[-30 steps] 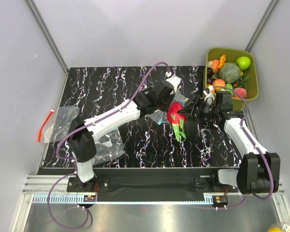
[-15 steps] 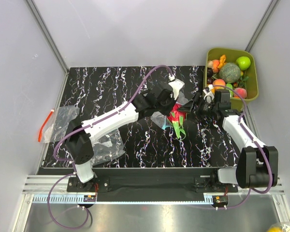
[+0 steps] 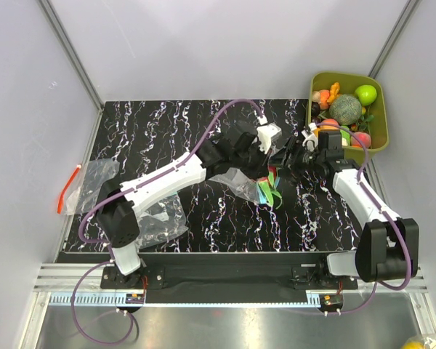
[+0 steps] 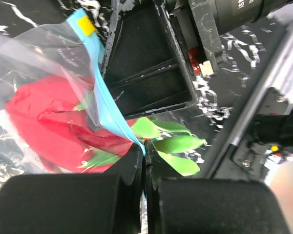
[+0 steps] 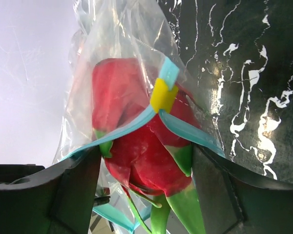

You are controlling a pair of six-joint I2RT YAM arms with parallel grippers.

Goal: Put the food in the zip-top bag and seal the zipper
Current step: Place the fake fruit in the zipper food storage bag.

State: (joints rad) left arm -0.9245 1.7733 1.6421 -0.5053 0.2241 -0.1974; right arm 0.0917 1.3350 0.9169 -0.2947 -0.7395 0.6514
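The food here is a red toy fruit with green leaves [image 3: 265, 190]. It sits partly inside the clear zip-top bag [image 3: 240, 182] at mid-table. My left gripper [image 3: 265, 154] is shut on the bag's blue-green zipper strip [image 4: 105, 105], with its jaws pressed together [image 4: 145, 158], and holds the mouth up. The fruit [image 4: 44, 122] shows red through the plastic. My right gripper [image 5: 146, 190] has a finger on each side of the fruit [image 5: 141, 156] and holds it. The zipper [image 5: 132, 124] and its yellow slider [image 5: 162, 95] lie across the fruit.
An olive-green tub [image 3: 376, 134] of toy fruits stands at the back right. A clear bag with an orange-red strip [image 3: 91, 182] lies at the left edge. Another clear bag [image 3: 163, 218] lies beside the left arm's base.
My left gripper has moved right, drawing the bag mouth further over the fruit. Less of the red shows from above. The right gripper has kept hold of the fruit.
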